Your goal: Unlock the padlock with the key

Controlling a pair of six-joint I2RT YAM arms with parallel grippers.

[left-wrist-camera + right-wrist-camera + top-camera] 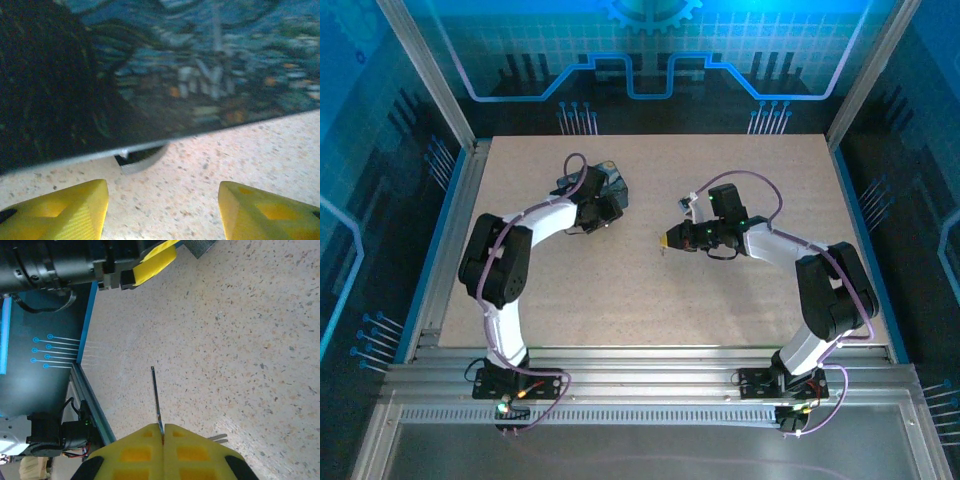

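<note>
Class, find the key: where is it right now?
In the right wrist view, the key sticks out from the shut right claw, above the table near its middle.

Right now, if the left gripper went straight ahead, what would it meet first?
The left gripper would likely meet the dark painted box first; a grey curved piece pokes out under it.

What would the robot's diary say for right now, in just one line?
left pincer: open, facing painted box | right pincer: shut on key, key pointing out over table | grey loop at box edge
</note>
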